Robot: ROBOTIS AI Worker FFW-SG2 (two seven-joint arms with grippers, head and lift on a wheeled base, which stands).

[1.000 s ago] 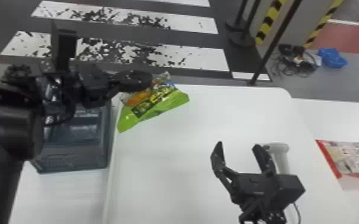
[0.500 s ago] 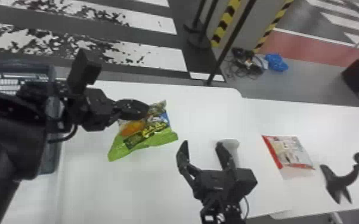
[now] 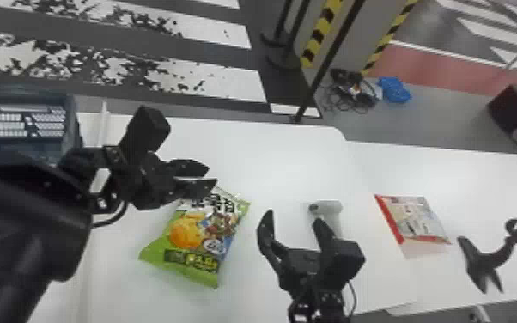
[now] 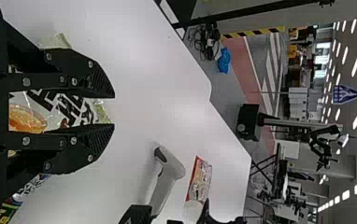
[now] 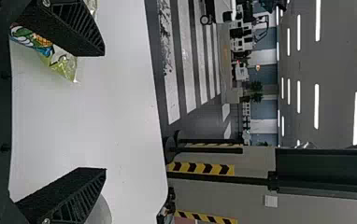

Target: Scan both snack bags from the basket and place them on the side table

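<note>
Green snack bag point(image 3: 197, 242) lies on the white surface point(image 3: 270, 154), at six o'clock from the left tool point(image 3: 211, 176), whose fingers stand apart at its upper end, and at nine o'clock from the right tool point(image 3: 293, 217), also spread. It looks plump and tilted, with an orange figure; the red-edged bag point(image 3: 414, 221) rests at three o'clock on the side surface point(image 3: 463, 180).

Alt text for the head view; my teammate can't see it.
Open left gripper above a green snack bag on a white table; open right gripper to the bag's right. A red-edged snack bag lies on the side table, farther right.
</note>
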